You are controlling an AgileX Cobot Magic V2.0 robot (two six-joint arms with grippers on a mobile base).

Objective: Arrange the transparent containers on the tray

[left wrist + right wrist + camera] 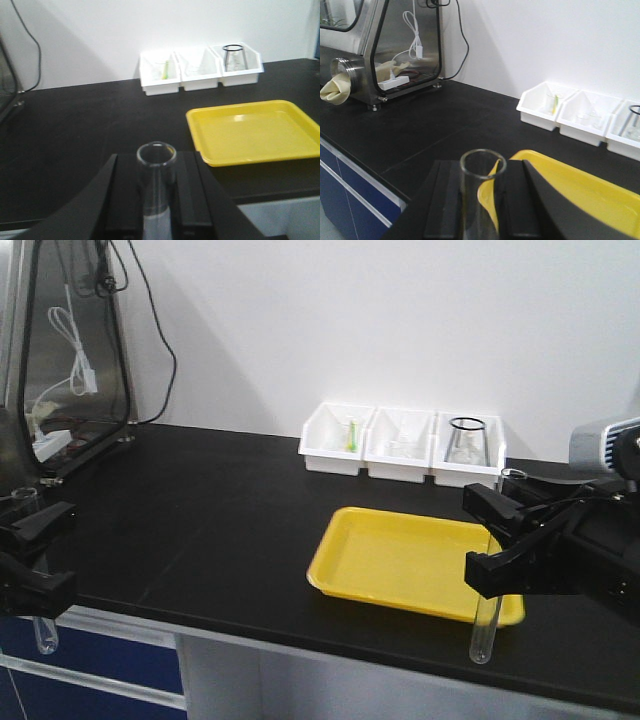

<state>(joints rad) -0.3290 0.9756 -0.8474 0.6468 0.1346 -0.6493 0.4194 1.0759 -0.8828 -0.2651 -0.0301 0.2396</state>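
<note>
Each gripper holds a clear test tube upright. My left gripper (38, 558) is shut on one tube (45, 635) at the table's front left edge, far left of the tray. In the left wrist view this tube's open rim (156, 152) stands between the black fingers of the left gripper (156, 167). My right gripper (487, 540) is shut on the other tube (483, 632), at the front right corner of the yellow tray (400, 555). In the right wrist view that tube (482, 165) rises between the fingers of the right gripper (481, 177), with the tray (585, 192) just behind. The tray holds nothing.
Three white bins (400, 445) with glassware, including a flask (466, 440), line the back wall behind the tray. A metal-framed clear enclosure (70, 350) with cables stands at the back left. The black table's front edge (250, 635) runs above blue cabinets.
</note>
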